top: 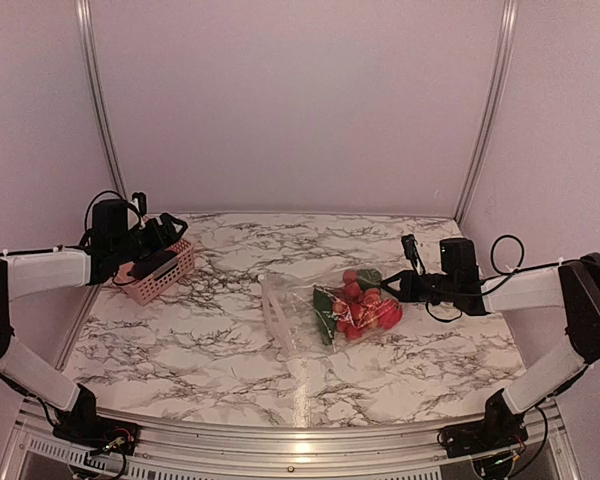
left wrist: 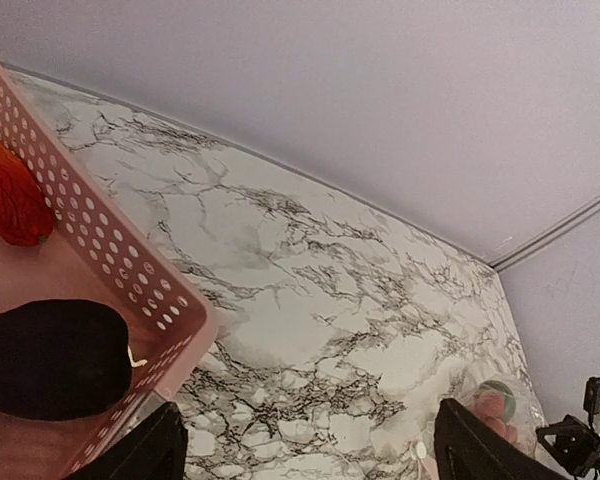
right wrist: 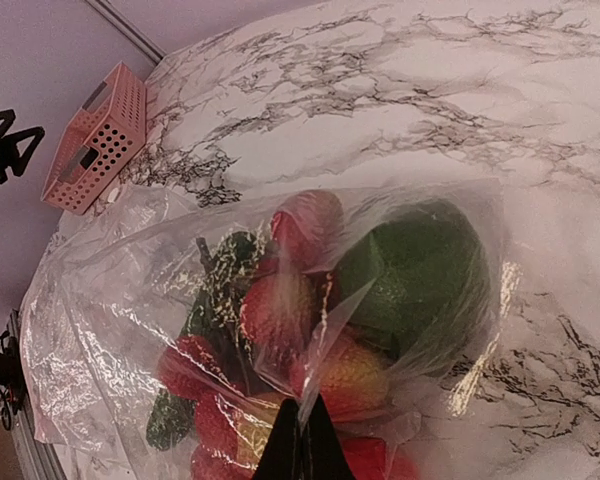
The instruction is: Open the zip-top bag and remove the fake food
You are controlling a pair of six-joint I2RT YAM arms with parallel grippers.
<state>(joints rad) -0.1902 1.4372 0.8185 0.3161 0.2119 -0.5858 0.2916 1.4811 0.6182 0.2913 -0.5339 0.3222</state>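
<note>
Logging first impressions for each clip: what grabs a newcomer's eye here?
The clear zip-top bag of mostly red fake food, mid-table toward the right, with the right claw pinching its right end. At far left, the open left claw hovers over a pink basket.

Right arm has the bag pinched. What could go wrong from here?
1. The right gripper is shut on only a thin fold of the zip-top bag, with the fake food bunched beside it; the film may slip free.
2. The left gripper hangs open over the pink basket, far off, so the bag's other end is unheld and could drag.
</note>
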